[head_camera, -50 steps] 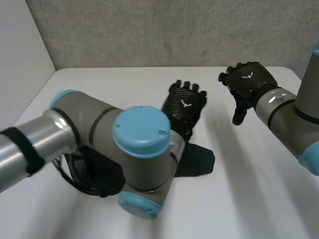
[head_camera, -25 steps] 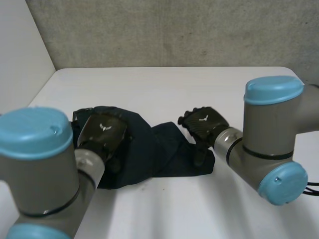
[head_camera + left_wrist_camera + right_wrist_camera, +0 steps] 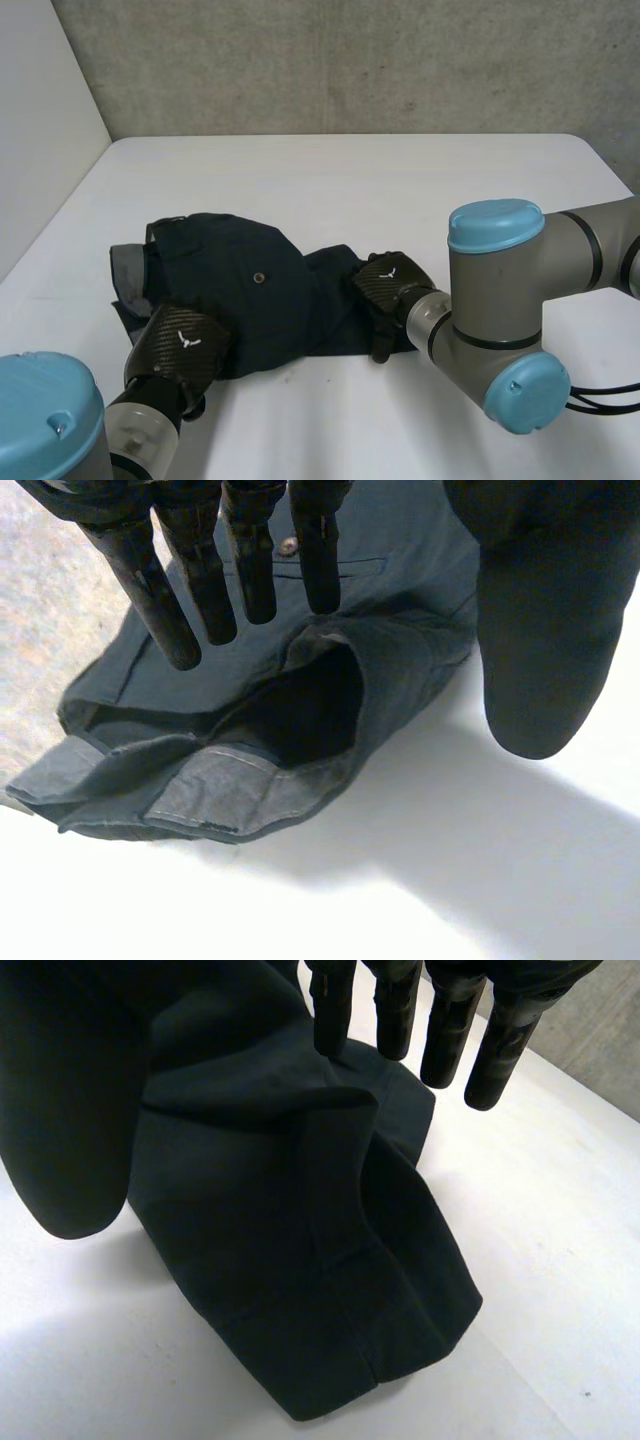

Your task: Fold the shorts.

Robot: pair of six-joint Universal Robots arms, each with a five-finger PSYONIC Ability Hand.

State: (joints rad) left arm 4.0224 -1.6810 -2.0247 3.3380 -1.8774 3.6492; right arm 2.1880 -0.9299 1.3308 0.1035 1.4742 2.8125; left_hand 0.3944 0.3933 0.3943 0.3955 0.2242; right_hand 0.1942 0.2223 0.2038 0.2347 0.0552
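Where shorts [image 3: 262, 300] lie bunched, left hand [image 3: 180, 346] — and right hand [image 3: 389, 284] — flank them

Dark shorts [image 3: 250, 290] are reading as matt woven cloth, with a paler lining showing at the waistband; a small button [image 3: 259, 277] is glinting dully. The counter [image 3: 350, 180] is looking smooth, white, faintly glossy. The left robot hand [image 3: 180, 345] and right robot hand [image 3: 392, 285] are showing carbon-weave shells, semi-gloss. The back wall [image 3: 350, 60] is looking rough, concrete-like.

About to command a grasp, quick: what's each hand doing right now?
Left hand: open above the shorts' waist end, holding nothing.
Right hand: open above the leg end, holding nothing.
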